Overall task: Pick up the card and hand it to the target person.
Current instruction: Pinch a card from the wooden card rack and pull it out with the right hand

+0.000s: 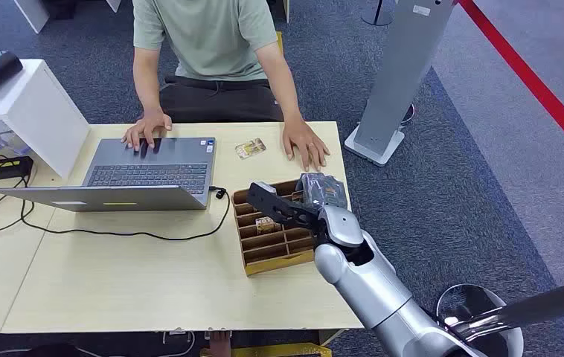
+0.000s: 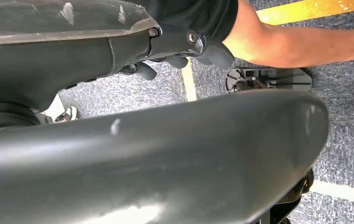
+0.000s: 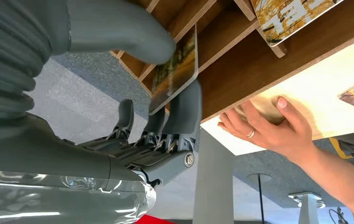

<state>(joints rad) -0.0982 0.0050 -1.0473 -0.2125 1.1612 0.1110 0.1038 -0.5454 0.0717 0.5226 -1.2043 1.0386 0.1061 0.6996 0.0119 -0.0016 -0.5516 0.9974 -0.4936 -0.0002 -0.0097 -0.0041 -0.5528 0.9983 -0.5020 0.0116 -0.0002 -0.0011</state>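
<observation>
**Card pinched at the rack, handover not yet made**

The grip looks thin. In the right wrist view the card [image 3: 175, 70] sits between the thumb [image 3: 119, 32] and the darker fingers [image 3: 184, 112], held near one edge while much of it stands among the dividers of the rack [image 3: 226, 42]. If the right hand [image 1: 301, 204] lifts at a slant, the card may catch on a divider and twist out of the pinch. The rack itself is light-looking and could drag across the surface [image 1: 115, 275] with it. The person's hand [image 1: 305, 143] rests just beyond the rack, so a fast reach could bump it. Another card [image 1: 250, 148] lies past the rack, near the laptop [image 1: 145, 175], and could be mistaken for the target.

The right arm comes in from the near side of the rack, bent at the wrist, hand over the rack's far compartments, fingers clamped on the card. The left hand [image 2: 175, 51] hangs well away from the rack, above the floor; its fingers are apart.
</observation>
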